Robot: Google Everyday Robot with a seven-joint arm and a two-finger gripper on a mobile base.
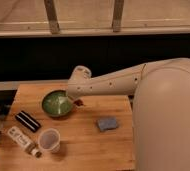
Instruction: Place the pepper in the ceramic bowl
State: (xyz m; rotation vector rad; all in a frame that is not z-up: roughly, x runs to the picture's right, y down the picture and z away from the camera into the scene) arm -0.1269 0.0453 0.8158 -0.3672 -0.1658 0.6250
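Pepper carried at the bowl's right rim

The claw (77, 101) is seen left of centre in the frame, closed on the pepper (79, 103), which shows as a small dark red piece just beside the right rim of the ceramic bowl (53, 105) and above the table (88, 145). The white arm (113, 82) is stretched in from the right. A blue pad (108, 123) lies right of centre, well apart from the bowl. A plastic cup (49, 140) stands at lower left, near a dark bar (27, 121) and a white packet (19, 137).
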